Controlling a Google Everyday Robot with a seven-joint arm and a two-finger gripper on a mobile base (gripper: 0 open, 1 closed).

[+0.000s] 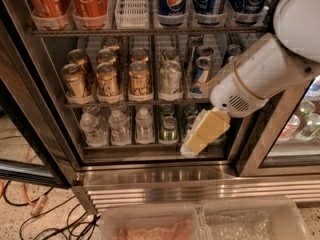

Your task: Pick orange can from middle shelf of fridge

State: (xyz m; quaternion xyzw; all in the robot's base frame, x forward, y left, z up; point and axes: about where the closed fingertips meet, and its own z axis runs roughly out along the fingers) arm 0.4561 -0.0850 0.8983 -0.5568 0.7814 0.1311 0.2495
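Several orange cans point(107, 80) stand untouched in three lanes at the left of the middle shelf point(150, 103) of the fridge point(160, 176), whose door appears open. A white arm point(265, 69) reaches in from the upper right. Its yellow claw point(205, 133) hangs low in front of the bottom rack of small bottles point(120, 126), below the slim blue cans point(200, 74) and well right of the orange cans. The claw is open; no can appears to be in it. By this view the task is only at the approach: reaching, gripping and lifting out a can all remain.
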